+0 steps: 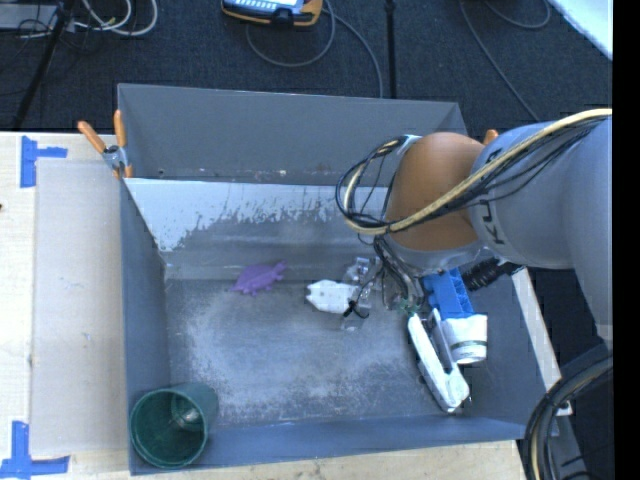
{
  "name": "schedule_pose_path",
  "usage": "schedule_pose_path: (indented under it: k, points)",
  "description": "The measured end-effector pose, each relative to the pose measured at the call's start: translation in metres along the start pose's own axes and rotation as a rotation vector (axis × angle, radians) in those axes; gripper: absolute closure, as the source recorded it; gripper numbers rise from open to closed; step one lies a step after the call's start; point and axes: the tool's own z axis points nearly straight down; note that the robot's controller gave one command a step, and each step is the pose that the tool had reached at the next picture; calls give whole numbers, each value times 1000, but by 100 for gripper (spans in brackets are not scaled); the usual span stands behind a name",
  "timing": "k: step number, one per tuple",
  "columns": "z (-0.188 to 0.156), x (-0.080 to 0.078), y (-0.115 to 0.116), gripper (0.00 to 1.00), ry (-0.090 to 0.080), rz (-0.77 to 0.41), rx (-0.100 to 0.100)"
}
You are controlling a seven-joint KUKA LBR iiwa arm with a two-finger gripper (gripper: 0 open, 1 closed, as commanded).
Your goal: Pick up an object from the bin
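Observation:
My gripper is low over the bin floor, right of centre, under the orange wrist cover. A small white lumpy thing lies directly at its left side, touching it or nearly so. A purple toy-like figure lies further left, towards the back wall. To the gripper's right, a blue block with a white cylindrical end and a long white flat piece lie close together.
A dark green cup lies in the bin's front left corner. The arm with its orange cover and cables covers the right rear part of the bin.

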Motion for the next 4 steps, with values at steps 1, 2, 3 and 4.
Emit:
schedule_pose_path:
  k: [1, 2, 3, 4]
  points:
    - [-9, 1, 0, 100, 3, 0, 0]
    - [-29, 1, 0, 100, 6, 0, 1]
    - [-44, 1, 0, 100, 4, 0, 0]
    - [-58, 1, 0, 100, 2, 0, 0]
